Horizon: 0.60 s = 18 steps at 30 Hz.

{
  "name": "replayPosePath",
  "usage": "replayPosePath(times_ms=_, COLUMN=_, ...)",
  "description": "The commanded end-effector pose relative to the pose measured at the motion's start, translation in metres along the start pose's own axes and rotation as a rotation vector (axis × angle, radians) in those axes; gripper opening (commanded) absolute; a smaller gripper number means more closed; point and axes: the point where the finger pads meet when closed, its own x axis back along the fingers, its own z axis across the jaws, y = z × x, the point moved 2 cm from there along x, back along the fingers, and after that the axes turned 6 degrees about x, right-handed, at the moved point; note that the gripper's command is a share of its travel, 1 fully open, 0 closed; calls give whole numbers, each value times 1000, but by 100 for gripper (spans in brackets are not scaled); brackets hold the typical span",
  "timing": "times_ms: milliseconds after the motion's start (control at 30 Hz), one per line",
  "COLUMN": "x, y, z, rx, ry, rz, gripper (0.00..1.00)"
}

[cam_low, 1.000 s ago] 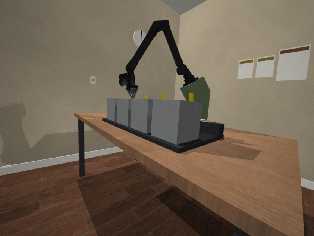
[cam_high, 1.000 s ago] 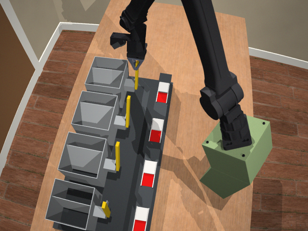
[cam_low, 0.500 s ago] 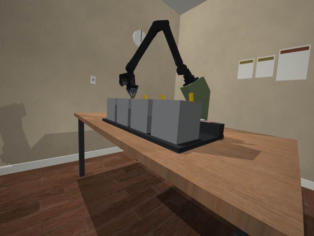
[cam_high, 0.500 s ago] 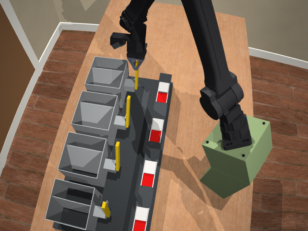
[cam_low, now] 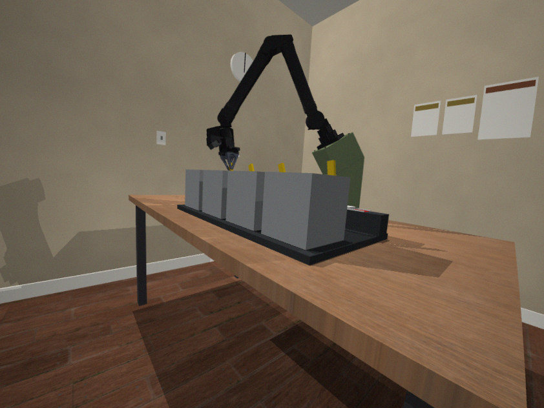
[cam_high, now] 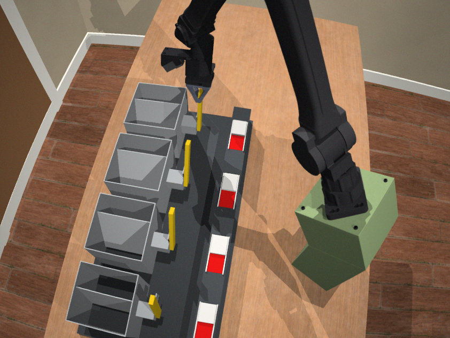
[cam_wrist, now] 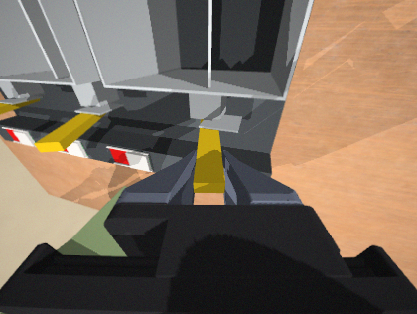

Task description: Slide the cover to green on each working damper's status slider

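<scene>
Yellow levers (cam_high: 186, 163) (cam_wrist: 210, 154); grey dampers (cam_high: 109, 227) (cam_low: 285, 208); red-and-white sliders (cam_high: 228, 191) (cam_wrist: 130, 158); green base (cam_high: 338, 236) (cam_low: 347, 162); seemingly wood-grained tabletop (cam_high: 276, 73) (cam_low: 395, 281) (cam_wrist: 347, 99)

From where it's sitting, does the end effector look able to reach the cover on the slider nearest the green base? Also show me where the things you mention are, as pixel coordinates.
Probably not directly: the end effector (cam_high: 199, 97) (cam_low: 229, 166) (cam_wrist: 208, 156) straddles the far damper's yellow lever (cam_high: 199, 118) (cam_wrist: 208, 156), so it likely has to clear that first.

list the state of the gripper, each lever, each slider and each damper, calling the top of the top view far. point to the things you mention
gripper (cam_high: 199, 97) (cam_low: 229, 167) (cam_wrist: 208, 156): shut on far lever
far lever (cam_high: 199, 118) (cam_low: 230, 170) (cam_wrist: 208, 156): held in gripper
second lever (cam_high: 187, 163) (cam_low: 251, 167) (cam_wrist: 69, 133): not gripped
third lever (cam_high: 171, 229) (cam_low: 282, 167) (cam_wrist: 20, 105): not gripped
near lever (cam_high: 155, 308) (cam_low: 331, 167): not gripped
far slider (cam_high: 237, 141) (cam_wrist: 120, 156): red
second slider (cam_high: 227, 198) (cam_wrist: 76, 148): red
third slider (cam_high: 216, 262) (cam_wrist: 16, 133): red
near slider (cam_high: 204, 330) (cam_low: 362, 210): red
far damper (cam_high: 163, 91) (cam_low: 192, 188) (cam_wrist: 139, 79): upright
second damper (cam_high: 152, 143) (cam_low: 214, 195) (cam_wrist: 69, 50): upright
third damper (cam_high: 134, 203) (cam_low: 241, 199): upright
near damper (cam_high: 109, 269) (cam_low: 287, 210): upright
</scene>
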Motion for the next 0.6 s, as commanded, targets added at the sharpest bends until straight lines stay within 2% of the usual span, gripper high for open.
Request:
replayPosePath(times_ms=0, x=-2, y=1, z=-11, rx=-1, ry=10, rz=8, gripper=17)
replayPosePath(times_ms=367, x=-2, y=1, z=-11, rx=-1, ry=10, rz=8, gripper=17)
replayPosePath(times_ms=400, x=-2, y=1, z=-11, rx=-1, ry=10, rz=8, gripper=21)
replayPosePath(times_ms=567, x=-3, y=1, z=-11, rx=-2, ry=11, rz=9, gripper=25)
